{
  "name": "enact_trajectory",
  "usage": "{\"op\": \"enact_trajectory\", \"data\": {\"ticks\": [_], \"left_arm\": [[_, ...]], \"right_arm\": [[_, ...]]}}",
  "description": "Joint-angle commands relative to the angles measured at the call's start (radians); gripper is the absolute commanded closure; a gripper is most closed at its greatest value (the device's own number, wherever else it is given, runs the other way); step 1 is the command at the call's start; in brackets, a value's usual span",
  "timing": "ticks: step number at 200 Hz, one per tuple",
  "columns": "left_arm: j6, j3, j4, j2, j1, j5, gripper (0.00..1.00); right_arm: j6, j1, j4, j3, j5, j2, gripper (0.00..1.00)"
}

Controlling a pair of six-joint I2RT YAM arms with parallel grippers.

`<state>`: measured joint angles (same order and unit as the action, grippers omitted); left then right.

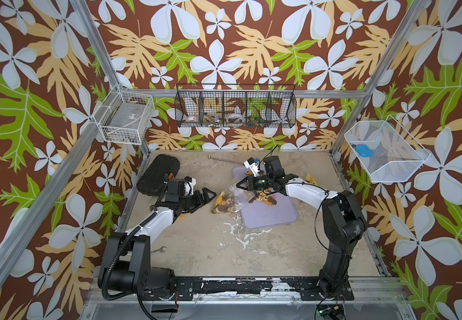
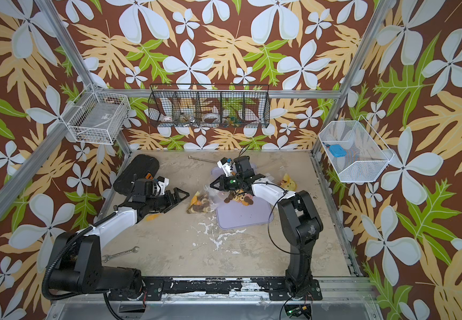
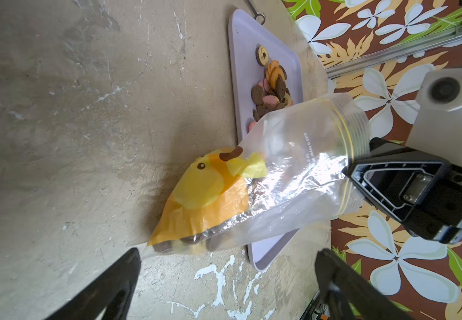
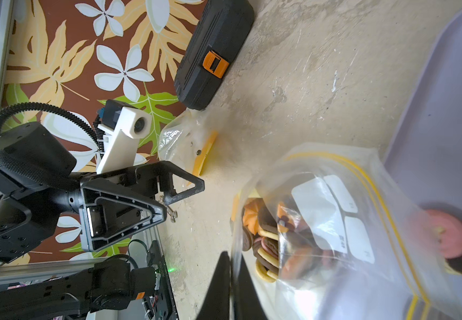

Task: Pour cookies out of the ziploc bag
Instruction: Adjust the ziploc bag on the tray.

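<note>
Right tool pinches the ziploc bag at its mouth, left tool gapes idle; cookies, seemingly pooled low, could miss the tray.

The ziploc bag lies across the tray's left edge, bottom on the surface, mouth over the tray at the right pincer. Cookies sit heaped on the tray (more inside the bag). The left pincer stands just left of the bag, a case behind it.
</note>
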<state>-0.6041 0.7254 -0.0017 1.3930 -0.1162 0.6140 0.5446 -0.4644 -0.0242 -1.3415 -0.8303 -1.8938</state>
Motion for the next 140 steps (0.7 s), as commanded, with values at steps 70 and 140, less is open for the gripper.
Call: {"op": "enact_trajectory", "data": {"ticks": [70, 140], "left_arm": [[0.025, 0.004, 0.003, -0.004, 0.096, 0.036, 0.00], [0.042, 0.028, -0.030, -0.042, 0.127, 0.031, 0.00]], "right_arm": [[0.206, -0.176, 0.141, -0.083, -0.077, 0.037, 0.93], [0.197, -0.030, 0.155, 0.074, -0.008, 0.110, 0.93]]}}
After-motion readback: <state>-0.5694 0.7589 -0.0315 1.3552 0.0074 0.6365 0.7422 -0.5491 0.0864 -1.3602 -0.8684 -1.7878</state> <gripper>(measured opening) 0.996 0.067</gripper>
